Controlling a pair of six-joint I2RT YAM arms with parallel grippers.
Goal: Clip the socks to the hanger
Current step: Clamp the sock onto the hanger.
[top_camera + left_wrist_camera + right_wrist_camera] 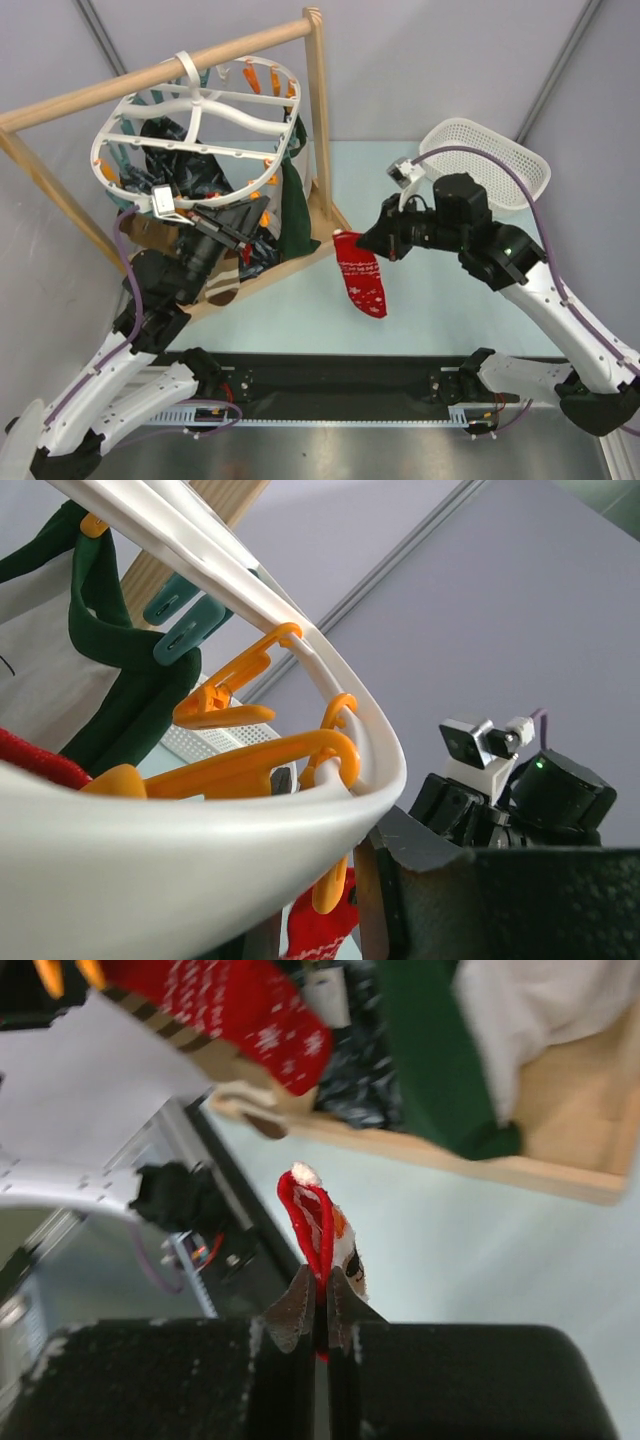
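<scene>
The white oval hanger (190, 118) hangs from the wooden pole, with orange and teal clips on its frame. My left gripper (238, 217) is at its lower right rim; in the left wrist view an orange clip lies between the fingers, and the white rim passes in front of them. My right gripper (352, 240) is shut on the cuff of a red sock with white specks (363, 282), which hangs above the table just right of the hanger. The right wrist view shows the cuff (312, 1222) pinched in the gripper (322, 1288). A dark green sock (294, 210) and a brown striped sock (222, 282) hang from the hanger.
The wooden pole rack (150, 75) stands at the back left, its base board (305, 252) lying on the table. A white mesh basket (492, 160) sits at the back right behind my right arm. A black rail (350, 385) runs along the near edge.
</scene>
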